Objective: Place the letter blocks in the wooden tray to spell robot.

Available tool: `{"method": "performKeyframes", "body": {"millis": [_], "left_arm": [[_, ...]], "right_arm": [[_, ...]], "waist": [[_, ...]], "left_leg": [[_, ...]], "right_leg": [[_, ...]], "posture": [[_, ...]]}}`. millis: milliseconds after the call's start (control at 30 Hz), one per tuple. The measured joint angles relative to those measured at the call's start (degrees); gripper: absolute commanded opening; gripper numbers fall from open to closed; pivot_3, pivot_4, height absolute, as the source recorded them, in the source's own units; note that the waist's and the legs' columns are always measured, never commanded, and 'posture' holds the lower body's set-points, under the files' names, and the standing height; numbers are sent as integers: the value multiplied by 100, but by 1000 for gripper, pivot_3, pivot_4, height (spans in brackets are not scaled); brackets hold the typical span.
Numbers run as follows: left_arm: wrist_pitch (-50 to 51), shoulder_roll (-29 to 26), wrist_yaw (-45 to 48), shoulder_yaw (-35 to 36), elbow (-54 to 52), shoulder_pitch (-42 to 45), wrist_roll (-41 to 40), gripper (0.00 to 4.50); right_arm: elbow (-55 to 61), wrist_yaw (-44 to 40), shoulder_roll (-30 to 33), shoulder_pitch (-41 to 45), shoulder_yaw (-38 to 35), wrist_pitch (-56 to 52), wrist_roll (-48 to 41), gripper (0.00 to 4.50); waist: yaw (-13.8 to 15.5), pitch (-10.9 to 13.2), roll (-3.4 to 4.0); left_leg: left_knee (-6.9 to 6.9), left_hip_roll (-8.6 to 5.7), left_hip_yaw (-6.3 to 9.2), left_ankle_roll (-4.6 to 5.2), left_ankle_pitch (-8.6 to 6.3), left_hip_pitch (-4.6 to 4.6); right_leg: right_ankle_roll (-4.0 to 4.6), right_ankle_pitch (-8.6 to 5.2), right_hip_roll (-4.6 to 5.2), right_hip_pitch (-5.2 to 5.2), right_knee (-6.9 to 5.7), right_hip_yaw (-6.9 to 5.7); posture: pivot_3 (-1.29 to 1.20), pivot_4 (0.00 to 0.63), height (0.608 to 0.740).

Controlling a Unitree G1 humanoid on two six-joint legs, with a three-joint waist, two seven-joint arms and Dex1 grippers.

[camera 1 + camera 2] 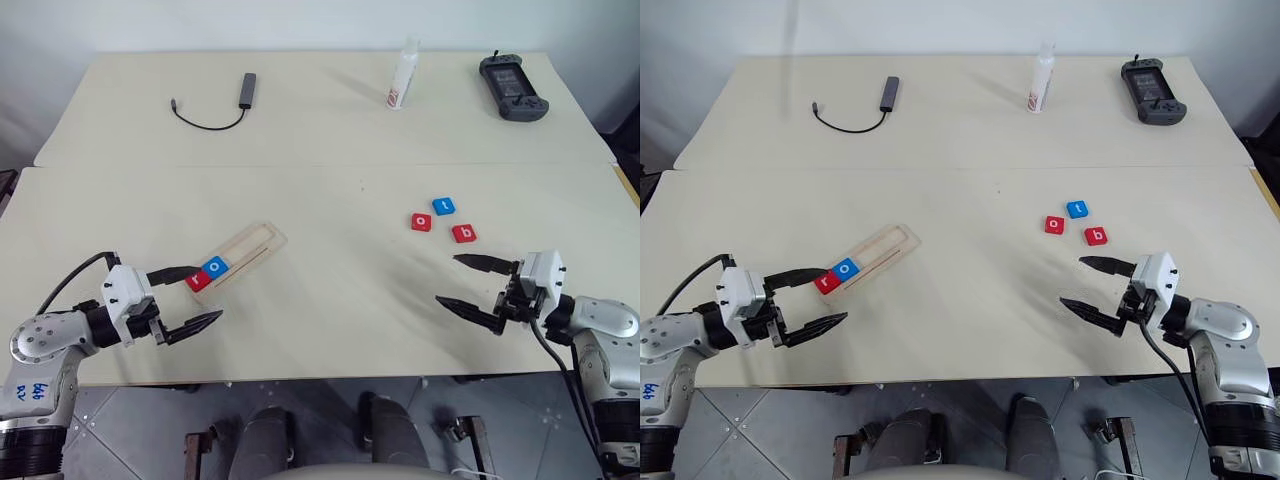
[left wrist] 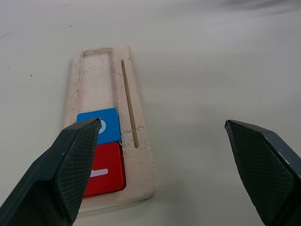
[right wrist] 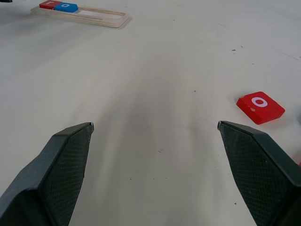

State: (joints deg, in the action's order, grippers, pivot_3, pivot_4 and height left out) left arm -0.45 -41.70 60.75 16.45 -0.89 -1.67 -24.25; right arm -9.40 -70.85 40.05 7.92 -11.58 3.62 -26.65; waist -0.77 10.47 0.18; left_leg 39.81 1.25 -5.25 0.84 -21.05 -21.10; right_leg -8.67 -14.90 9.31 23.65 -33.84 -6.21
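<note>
The wooden tray (image 1: pixel 247 250) lies slanted on the table left of centre. A red "r" block (image 1: pixel 198 281) and a blue "o" block (image 1: pixel 215 266) sit in its near end. My left gripper (image 1: pixel 186 297) hovers open just in front of that end, holding nothing. On the right lie three loose blocks: a red "o" (image 1: pixel 421 222), a blue "t" (image 1: pixel 444 207) and a red "b" (image 1: pixel 463 234). My right gripper (image 1: pixel 463 283) stands open a little nearer than these, empty. The red "o" block (image 3: pixel 260 107) lies ahead of its fingers.
At the far side of the table lie a black cable with an adapter (image 1: pixel 225 105), a white bottle (image 1: pixel 403 74) and a dark handheld controller (image 1: pixel 512 87). A seam (image 1: pixel 330 165) runs across between two tabletops.
</note>
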Motion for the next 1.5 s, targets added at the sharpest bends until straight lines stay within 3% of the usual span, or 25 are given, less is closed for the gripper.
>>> {"method": "performKeyframes", "body": {"millis": [200, 333, 567, 733, 1133, 1267, 1500], "left_arm": [[125, 96, -352, 286, -360, -371, -105, 4500], [188, 318, -679, 1019, -492, -1062, -329, 4500], [-29, 801, -812, 1583, -103, -2073, -360, 4500], [-107, 824, -809, 1707, -88, -2216, -365, 4500], [461, 305, -728, 915, -255, -930, -328, 4500], [508, 136, -621, 411, 542, -101, -4, 4500], [286, 90, -431, 38, 1121, 409, 269, 4500]], "right_arm": [[-9, -191, -28, 211, 210, -46, 7, 4433], [419, -254, -416, 633, 707, -483, -128, 4433], [964, -336, -1005, 1359, 1374, -764, -275, 4433], [965, -492, -1001, 1426, 1547, -809, -269, 4433], [894, -554, -767, 1421, 1520, -862, -227, 4433], [971, -438, -730, 1339, 1454, -885, -224, 4433], [1237, -209, -684, 1071, 1344, -977, -225, 4433]], "waist": [[-4, 0, 0], [-105, 0, 0], [-86, -2, 0], [81, -9, -16], [50, -10, -15], [50, -11, -11], [50, -11, -11]], "left_leg": [[2, 4, -1, -1, -1, 1], [4, 26, -5, -11, -6, 3], [24, 40, -6, -15, -27, 0], [30, 43, 0, -15, -34, -5], [28, 49, -10, -20, -36, -2], [28, 53, -17, -23, -35, 2], [27, 53, -22, -26, -37, 4]], "right_leg": [[0, 0, -1, 0, -1, 0], [1, -1, -13, 2, 0, -2], [12, -2, -30, 2, -1, -6], [20, -3, -34, 1, 0, -11], [21, -3, -48, 3, -1, -9], [21, -3, -56, 4, -2, -10], [21, -3, -56, 4, -2, -12]], "posture": [[0, 150, 740], [0, 150, 740], [0, 150, 740], [0, 150, 740], [0, 150, 740], [0, 150, 740], [0, 150, 740]]}}
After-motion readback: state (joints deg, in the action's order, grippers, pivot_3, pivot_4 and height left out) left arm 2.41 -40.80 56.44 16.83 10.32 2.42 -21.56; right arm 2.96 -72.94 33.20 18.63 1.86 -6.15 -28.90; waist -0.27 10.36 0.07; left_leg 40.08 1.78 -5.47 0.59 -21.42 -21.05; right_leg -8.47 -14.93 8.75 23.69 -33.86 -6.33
